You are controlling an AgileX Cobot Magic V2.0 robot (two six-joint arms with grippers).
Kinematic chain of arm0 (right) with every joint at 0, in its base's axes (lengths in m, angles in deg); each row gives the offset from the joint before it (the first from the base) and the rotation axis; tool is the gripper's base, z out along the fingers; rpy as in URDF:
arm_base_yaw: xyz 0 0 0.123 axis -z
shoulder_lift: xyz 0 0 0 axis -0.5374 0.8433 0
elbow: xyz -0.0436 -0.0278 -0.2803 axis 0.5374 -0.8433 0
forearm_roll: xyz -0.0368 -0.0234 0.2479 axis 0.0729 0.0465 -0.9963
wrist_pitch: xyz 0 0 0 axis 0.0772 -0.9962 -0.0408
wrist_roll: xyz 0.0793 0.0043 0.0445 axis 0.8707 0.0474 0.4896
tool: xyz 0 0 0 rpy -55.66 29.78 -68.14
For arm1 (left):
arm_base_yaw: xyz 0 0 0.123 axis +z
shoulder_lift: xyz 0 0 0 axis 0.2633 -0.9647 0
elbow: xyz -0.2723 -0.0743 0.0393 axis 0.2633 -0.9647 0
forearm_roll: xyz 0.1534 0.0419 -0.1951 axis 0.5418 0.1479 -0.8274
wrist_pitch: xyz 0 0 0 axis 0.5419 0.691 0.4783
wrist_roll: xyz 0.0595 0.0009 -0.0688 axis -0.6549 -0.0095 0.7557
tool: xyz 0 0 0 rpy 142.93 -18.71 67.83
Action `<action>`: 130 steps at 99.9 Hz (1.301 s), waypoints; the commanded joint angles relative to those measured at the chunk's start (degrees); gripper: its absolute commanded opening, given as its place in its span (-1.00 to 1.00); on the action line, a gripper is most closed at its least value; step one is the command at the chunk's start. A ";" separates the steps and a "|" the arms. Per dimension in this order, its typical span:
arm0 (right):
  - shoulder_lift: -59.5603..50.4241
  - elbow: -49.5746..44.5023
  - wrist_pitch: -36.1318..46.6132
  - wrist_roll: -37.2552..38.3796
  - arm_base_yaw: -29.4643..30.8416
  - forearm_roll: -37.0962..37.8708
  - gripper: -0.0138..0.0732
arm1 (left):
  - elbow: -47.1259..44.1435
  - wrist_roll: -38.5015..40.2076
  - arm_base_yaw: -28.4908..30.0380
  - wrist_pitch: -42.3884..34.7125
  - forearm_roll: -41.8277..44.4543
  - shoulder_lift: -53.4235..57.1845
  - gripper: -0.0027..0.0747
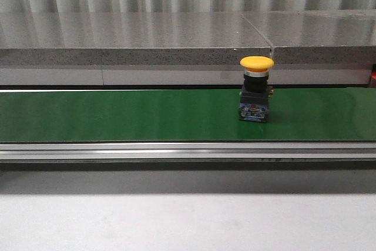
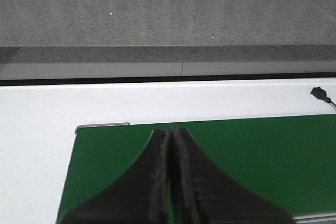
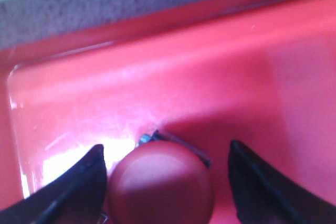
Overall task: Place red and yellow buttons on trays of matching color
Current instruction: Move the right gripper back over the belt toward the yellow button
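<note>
Black tapered tool fingers [image 2: 157,182]; worn inner edges

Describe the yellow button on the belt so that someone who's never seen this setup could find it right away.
Look for the long green conveyor belt running across the front view, below the grey stone ledge. Right of the belt's middle stands the yellow button, upright. It is the only object on the belt: a yellow mushroom cap on a black body with a blue base.

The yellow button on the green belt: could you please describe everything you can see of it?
The yellow button stands upright on the green belt, right of centre in the front view. It has a smooth, domed yellow mushroom cap, a pale collar beneath it, a black body and a blue base block with small markings. Nothing but the belt touches it, and no gripper is near.
</note>
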 commanded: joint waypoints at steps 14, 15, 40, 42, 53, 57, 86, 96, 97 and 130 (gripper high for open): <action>-6.05 6.02 -1.26 -0.03 1.44 -0.83 0.52 | 1.68 0.05 -0.46 -3.86 -0.86 0.04 -0.98; -6.16 6.15 -1.26 -0.03 1.44 -0.91 0.52 | 1.68 0.05 -0.46 -3.86 -0.86 0.04 -0.98; -13.56 7.51 -5.78 -0.03 1.87 -4.42 0.52 | 1.68 0.05 -0.46 -3.86 -0.86 0.04 -0.98; -14.25 7.51 -6.45 -0.03 1.82 -4.68 0.52 | 1.68 0.05 -0.46 -3.86 -0.86 0.04 -0.98; -17.86 7.51 -10.78 -0.09 1.69 -6.71 0.52 | 1.68 0.05 -0.46 -3.86 -0.86 0.04 -0.98; -19.17 7.51 -12.46 -0.09 1.56 -7.02 0.52 | 1.68 0.05 -0.46 -3.86 -0.86 0.04 -0.98; -30.22 -1.61 -17.88 -1.69 -2.33 -7.07 0.52 | 1.68 0.05 -0.46 -3.86 -0.86 0.04 -0.98; -34.93 -8.94 -17.24 -2.18 -4.36 -7.07 0.52 | 1.68 0.05 -0.46 -3.86 -0.86 0.04 -0.98; -35.60 -9.46 -17.24 -2.18 -4.63 -7.07 0.52 | 1.68 0.05 -0.46 -3.86 -0.86 0.04 -0.98; -50.48 -35.38 -13.07 -2.18 -10.29 -7.02 0.52 | 1.68 0.05 -0.46 -3.86 -0.86 0.04 -0.98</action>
